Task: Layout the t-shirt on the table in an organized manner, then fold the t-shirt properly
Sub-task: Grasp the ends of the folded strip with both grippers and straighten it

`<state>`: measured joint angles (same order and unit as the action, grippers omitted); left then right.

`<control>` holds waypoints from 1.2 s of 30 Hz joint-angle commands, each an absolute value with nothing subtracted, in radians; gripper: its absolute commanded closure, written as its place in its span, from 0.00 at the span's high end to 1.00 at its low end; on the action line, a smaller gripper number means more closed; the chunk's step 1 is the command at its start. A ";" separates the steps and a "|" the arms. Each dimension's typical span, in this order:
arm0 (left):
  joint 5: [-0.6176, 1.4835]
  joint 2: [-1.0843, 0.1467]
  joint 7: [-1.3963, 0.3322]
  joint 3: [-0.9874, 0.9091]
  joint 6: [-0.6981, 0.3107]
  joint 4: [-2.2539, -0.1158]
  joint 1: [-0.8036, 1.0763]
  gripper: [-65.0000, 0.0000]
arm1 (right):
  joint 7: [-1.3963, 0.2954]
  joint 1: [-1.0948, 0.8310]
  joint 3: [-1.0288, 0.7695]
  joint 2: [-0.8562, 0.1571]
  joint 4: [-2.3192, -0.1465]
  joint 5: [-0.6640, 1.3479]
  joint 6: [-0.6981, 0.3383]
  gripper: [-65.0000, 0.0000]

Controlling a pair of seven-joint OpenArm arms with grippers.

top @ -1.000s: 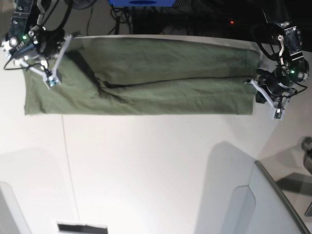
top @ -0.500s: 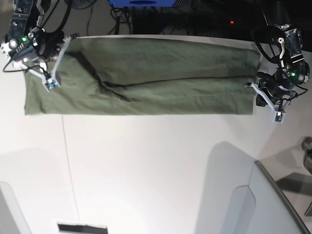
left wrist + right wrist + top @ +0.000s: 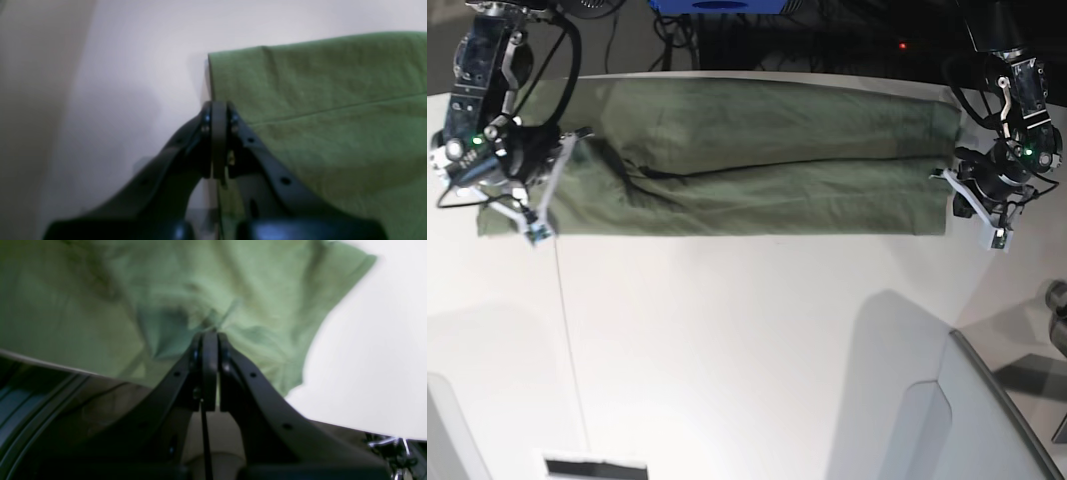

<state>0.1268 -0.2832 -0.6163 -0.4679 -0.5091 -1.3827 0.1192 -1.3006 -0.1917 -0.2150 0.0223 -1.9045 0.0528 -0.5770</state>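
1. A raised grey-white panel (image 3: 987,420) with a dark rim sits at the near right corner of the table (image 3: 747,350), and a thin dark seam (image 3: 569,340) runs across the white top toward the near edge on the left side of the base view.
2. The middle of the table, between the near edge and the shirt, is bare white surface.
3. The t-shirt (image 3: 757,170) lies along the far edge of the table as a long olive-green band folded lengthwise, with a dark crease running down its length.
4. The right claw (image 3: 535,232) is at the band's end on the left side of the base view, over its near corner. Its jaws are pressed together, and in the wrist view the green cloth (image 3: 166,296) bunches up to the tips; I cannot tell whether cloth is pinched between them.
5. The left claw (image 3: 995,238) is at the opposite end, just beside the shirt's edge (image 3: 300,100). Its jaws are closed tight, and the tips rest at the cloth's border with nothing visibly held.
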 commanded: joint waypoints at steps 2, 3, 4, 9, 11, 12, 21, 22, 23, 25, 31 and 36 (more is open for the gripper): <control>0.131 -0.302 -0.598 -0.470 -0.512 -1.397 0.110 0.00 | -1.296 -0.176 -0.206 0.024 -1.899 0.054 -0.578 0.00; 0.131 -0.302 -0.598 -0.470 -0.512 -1.397 0.110 0.00 | -1.294 -0.176 -0.205 0.025 -1.890 0.054 -0.576 0.00; 0.131 -0.302 -0.598 -0.470 -0.512 -1.397 0.110 0.00 | -1.294 -0.176 -0.206 0.025 -1.880 0.054 -0.575 0.00; 0.131 -0.302 -0.596 -0.470 -0.510 -1.395 0.116 0.00 | -1.300 -0.191 -0.217 0.028 -1.876 0.051 -0.570 0.00; 0.131 -0.302 -0.596 -0.470 -0.510 -1.395 0.117 0.00 | -1.299 -0.213 -0.239 0.045 -1.876 0.051 -0.524 0.00; 0.131 -0.302 -0.596 -0.470 -0.510 -1.395 0.117 0.00 | -1.293 -0.225 -0.248 0.059 -1.876 0.051 -0.504 0.00; 0.131 -0.302 -0.596 -0.470 -0.510 -1.395 0.110 0.00 | -1.250 -0.278 -0.243 0.105 -1.870 0.056 -0.493 0.01; 0.131 -0.302 -0.596 -0.470 -0.510 -1.395 0.110 0.00 | -1.251 -0.278 -0.242 0.107 -1.870 0.056 -0.492 0.03; 0.131 -0.302 -0.596 -0.470 -0.510 -1.395 0.110 0.00 | -1.251 -0.278 -0.242 0.107 -1.870 0.056 -0.487 0.06; 0.131 -0.302 -0.596 -0.470 -0.510 -1.395 0.110 0.00 | -1.254 -0.278 -0.248 0.114 -1.870 0.056 -0.487 0.18; 0.131 -0.302 -0.596 -0.470 -0.510 -1.395 0.113 0.00 | -1.265 -0.306 -0.251 0.117 -1.969 0.056 -0.486 0.57; 0.131 -0.302 -0.596 -0.470 -0.510 -1.386 0.110 0.00 | -1.216 -0.312 -0.248 0.114 -2.014 0.054 -0.447 0.56</control>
